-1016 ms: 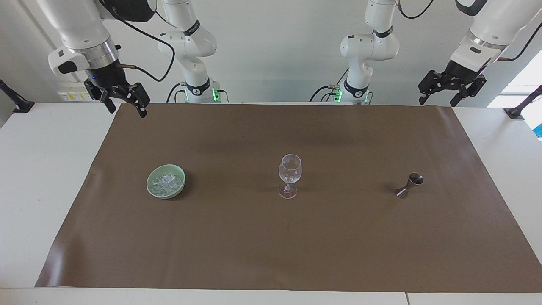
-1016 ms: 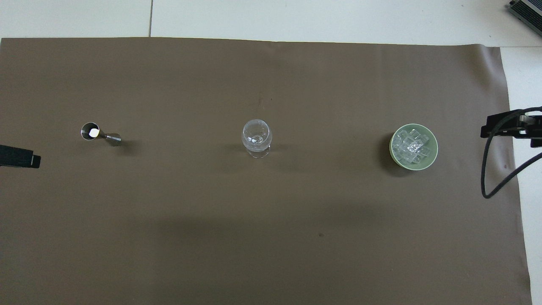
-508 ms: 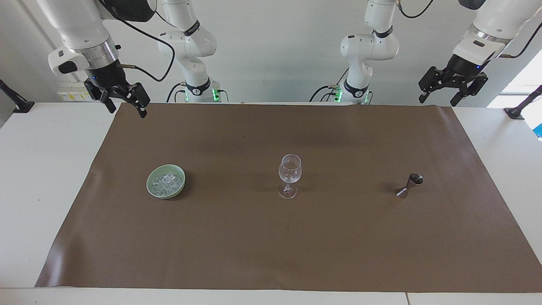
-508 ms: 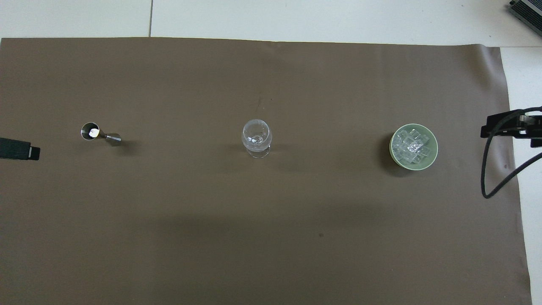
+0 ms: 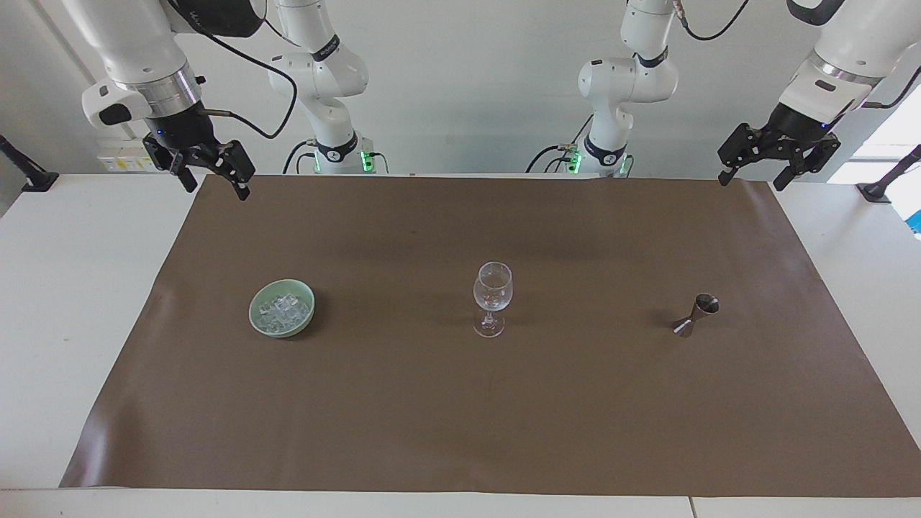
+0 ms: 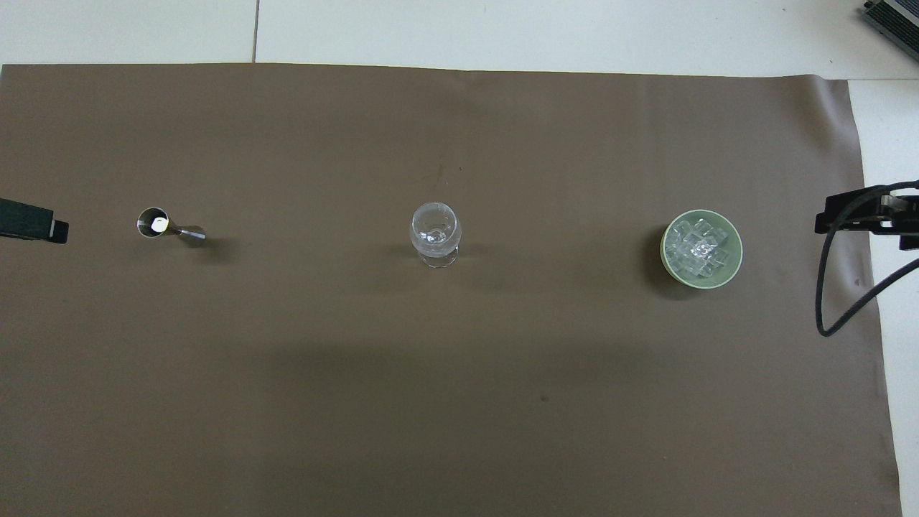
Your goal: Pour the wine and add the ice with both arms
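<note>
A clear wine glass stands upright mid-mat; it also shows in the overhead view. The ice fills a green bowl toward the right arm's end, and both show from overhead, the ice in the bowl. A metal jigger stands toward the left arm's end. My right gripper hangs open and empty, high over the mat's end beside the bowl. My left gripper hangs open and empty, high over the mat's end beside the jigger. Overhead, only its tip shows.
A brown mat covers most of the white table. A black cable hangs from the right arm beside the bowl. Black clamps sit at the table's corners near the robots.
My left gripper has shifted along the mat's end until it is level with the jigger, and sits slightly higher. The right arm, glass, bowl and jigger have not moved.
</note>
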